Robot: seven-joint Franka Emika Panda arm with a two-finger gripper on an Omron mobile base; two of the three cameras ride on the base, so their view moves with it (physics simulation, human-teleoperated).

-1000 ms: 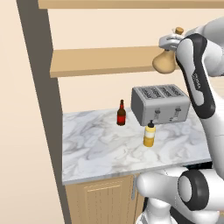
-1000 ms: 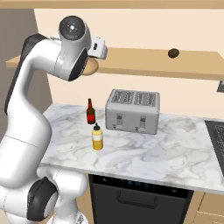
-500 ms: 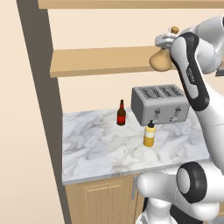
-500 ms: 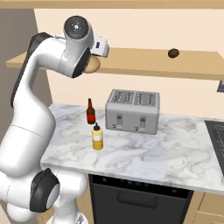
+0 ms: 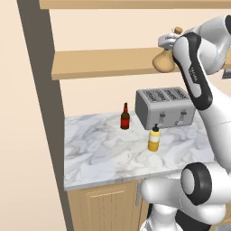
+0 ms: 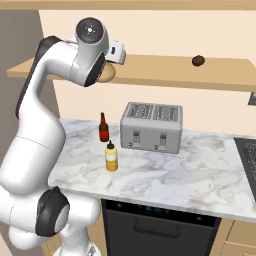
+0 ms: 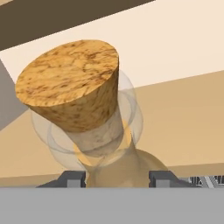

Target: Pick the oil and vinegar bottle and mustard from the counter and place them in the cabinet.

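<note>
Left base view: my gripper (image 5: 168,43) is up at 1 o'clock, clamped on the translucent tan oil and vinegar bottle with the cork stopper (image 5: 163,61); its round belly sits level with the light wood plank shelf of the cabinet (image 5: 103,64), though I can't tell if it's resting on the plank; down on the white marble counter with grey veins (image 5: 101,151) the small yellow mustard squeeze bottle (image 5: 154,138) stands at about 4 o'clock, just in front of the grey metal four-slot toaster (image 5: 165,107); a small dark red bottle with a black neck (image 5: 125,117) is beside the toaster, at its 9 o'clock.

Right base view: my arm covers most of the flask, just a tan bulge (image 6: 107,73) peeks out at 11 o'clock against the shelf; a small dark round thing (image 6: 198,61) sits on the same shelf at 1 o'clock; the mustard is near the red bottle, toward the counter's front edge.

Hand view: the cork fills the middle; my two dark fingertips (image 7: 73,179) sit either side of the flask, pressed onto it.
</note>
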